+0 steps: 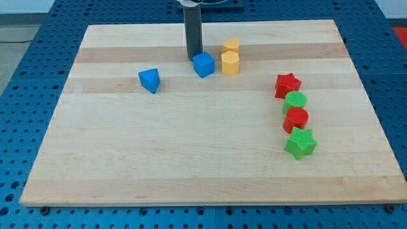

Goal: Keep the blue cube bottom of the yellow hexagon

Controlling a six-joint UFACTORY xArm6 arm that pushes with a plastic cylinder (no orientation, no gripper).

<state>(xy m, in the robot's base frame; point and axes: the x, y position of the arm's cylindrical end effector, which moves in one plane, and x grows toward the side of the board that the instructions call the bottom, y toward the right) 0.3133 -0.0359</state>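
my tip [193, 58] touching blue cube [203, 65], beside yellow hexagon [229, 63]

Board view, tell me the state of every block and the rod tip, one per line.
my tip: down, touching blue cube's upper-left side
blue cube: left of yellow hexagon, not below
yellow hexagon: upright, touching yellow heart
yellow heart: upright
blue triangular block: alone
red star, green cylinder, red cylinder, green star: column, touching

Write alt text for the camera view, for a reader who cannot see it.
My tip rests against the upper left of the blue cube, which sits just left of the yellow hexagon on a wooden board. Another yellow block sits above the hexagon, a blue triangular block lies further left, and red and green blocks line the right.
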